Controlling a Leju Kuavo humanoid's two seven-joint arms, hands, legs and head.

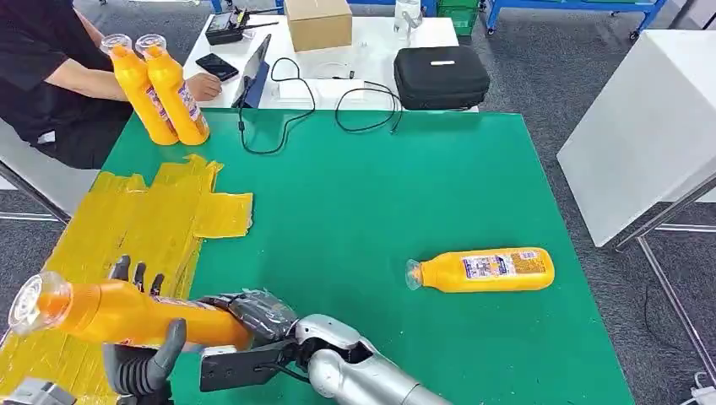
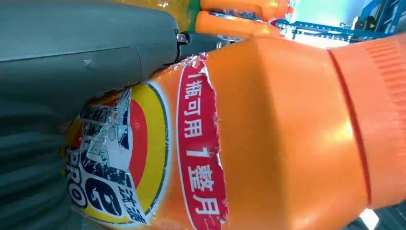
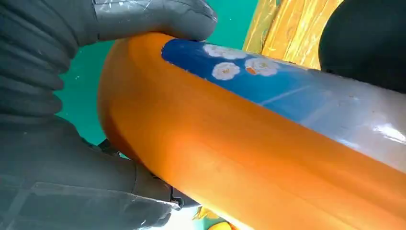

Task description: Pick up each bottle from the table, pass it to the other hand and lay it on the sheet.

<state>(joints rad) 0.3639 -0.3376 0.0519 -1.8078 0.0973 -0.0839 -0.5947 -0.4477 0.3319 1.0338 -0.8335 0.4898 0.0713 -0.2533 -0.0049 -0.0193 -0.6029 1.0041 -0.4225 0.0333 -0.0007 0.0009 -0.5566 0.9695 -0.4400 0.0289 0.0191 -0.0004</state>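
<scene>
An orange bottle (image 1: 110,314) hangs on its side over the near end of the yellow sheet (image 1: 143,228), clear cap pointing left. My left hand (image 1: 139,359) grips its middle from below, dark fingers reaching past the far side. My right hand (image 1: 253,316) holds the bottle's base end. In the left wrist view the labelled bottle (image 2: 287,134) lies against the grey thumb (image 2: 72,57). In the right wrist view the bottle (image 3: 230,158) sits between the thumb (image 3: 153,19) and the palm. A second orange bottle (image 1: 481,270) lies on the green table (image 1: 380,194) at the right.
Two more orange bottles (image 1: 160,84) stand upright at the table's far left corner, beside a seated person (image 1: 51,67). Behind the green table are a black case (image 1: 441,76), a cardboard box (image 1: 318,23), cables and a tablet. A white table (image 1: 650,126) stands at the right.
</scene>
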